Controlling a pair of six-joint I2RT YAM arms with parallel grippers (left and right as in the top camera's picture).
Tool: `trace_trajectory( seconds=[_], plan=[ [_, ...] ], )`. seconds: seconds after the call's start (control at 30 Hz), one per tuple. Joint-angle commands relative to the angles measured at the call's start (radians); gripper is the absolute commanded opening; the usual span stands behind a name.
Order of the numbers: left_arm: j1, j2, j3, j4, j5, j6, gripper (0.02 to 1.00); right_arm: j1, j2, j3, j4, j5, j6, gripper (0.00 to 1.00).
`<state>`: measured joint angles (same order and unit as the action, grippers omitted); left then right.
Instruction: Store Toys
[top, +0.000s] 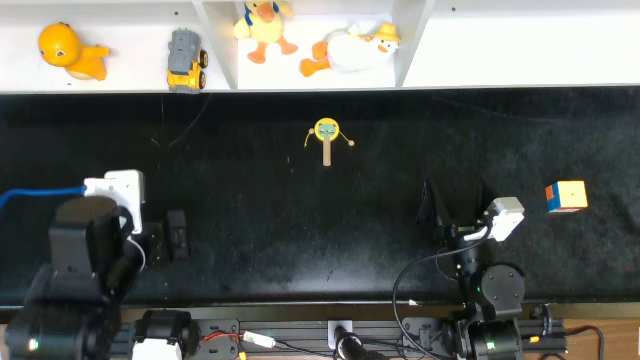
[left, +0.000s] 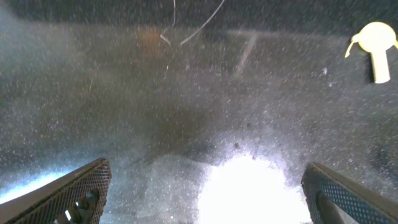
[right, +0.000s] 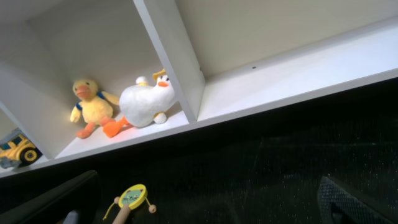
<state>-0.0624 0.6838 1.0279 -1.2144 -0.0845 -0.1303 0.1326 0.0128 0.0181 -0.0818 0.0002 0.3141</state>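
the black speckled table top (top: 250, 150) runs out from the long white shelf unit (top: 222, 40), which stands along its far edge and is split by upright walls into compartments.

the left gripper (left: 205, 199) hovers high over bare table, well out from the shelf and in front of its left compartment. its two ribbed fingers are spread wide with nothing between them. the right gripper (right: 208, 205) sits well out from the shelf too, in front of the shelf's right compartment, tilted up to face the shelf. its fingers are likewise spread wide and grip nothing.

in the shelf's middle compartment a white plush goose with a yellow cap and orange feet (top: 352, 50) lies against the right wall, just beside a yellow plush duck with orange feet (top: 265, 28). in the left compartment a round orange plastic duck (top: 70, 50) is at the outer end, and a yellow and grey toy truck (top: 186, 60) stands near the dividing wall.

a multicoloured puzzle cube (top: 566, 196) rests on the table, well out from the shelf's right compartment. a small yellow-green rattle drum with a wooden handle (top: 327, 138) lies flat on the table a short way in front of the middle compartment, handle pointing away from the shelf.
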Motion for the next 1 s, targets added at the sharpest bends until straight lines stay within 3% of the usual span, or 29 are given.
trace_trajectory(
  seconds=[0.03,0.37,0.63,1.0],
  plan=[
    [-0.005,-0.113,-0.002,0.033,0.05,-0.018,0.998,0.005,-0.009,-0.014,0.005,0.004,0.004,0.993],
    [-0.005,-0.48,-0.425,0.482,0.064,-0.018,0.998,0.005,-0.009,-0.014,0.005,0.004,0.004,0.996],
    [-0.007,-0.685,-0.833,0.907,0.194,-0.061,0.998,0.005,-0.009,-0.014,0.005,0.004,0.004,0.996],
    [-0.039,-0.681,-1.02,1.142,0.196,-0.107,0.996,0.005,-0.009,-0.014,0.005,0.004,0.004,0.996]
  ],
)
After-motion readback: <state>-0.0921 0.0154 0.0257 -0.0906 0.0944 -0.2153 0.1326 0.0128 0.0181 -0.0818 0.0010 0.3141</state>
